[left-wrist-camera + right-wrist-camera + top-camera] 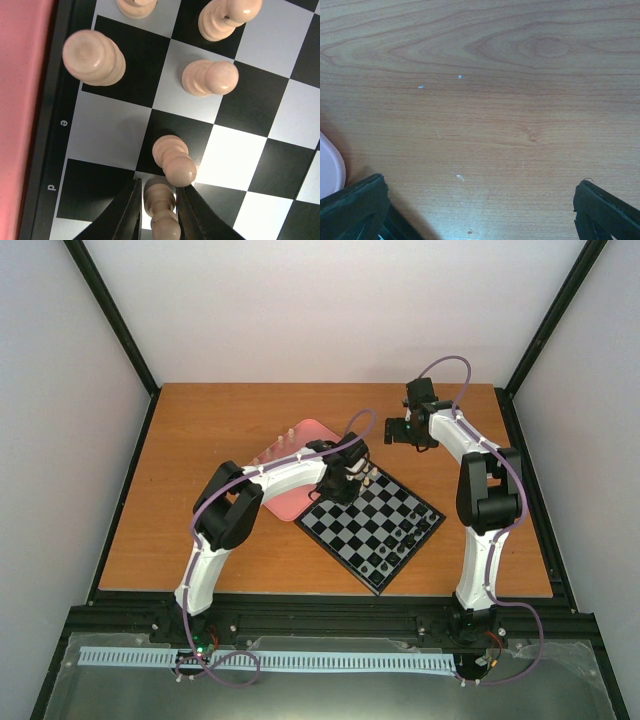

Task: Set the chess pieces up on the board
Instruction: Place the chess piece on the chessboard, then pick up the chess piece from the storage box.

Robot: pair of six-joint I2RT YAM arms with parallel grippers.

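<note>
The table (200,440) is carrying the board (370,525), which is sitting cornerwise just beside a pink tray (288,502). The left arm (270,480) is crowding over the board's far corner in the top view. Its wrist view is showing cream chess pieces (209,77) standing on squares there. The left end effector (157,186) is straddling one pawn (160,212) narrowly; whether it is gripping, I cannot tell. The right end effector (479,184) is hanging wide open and holding nothing over bare wood.
</note>
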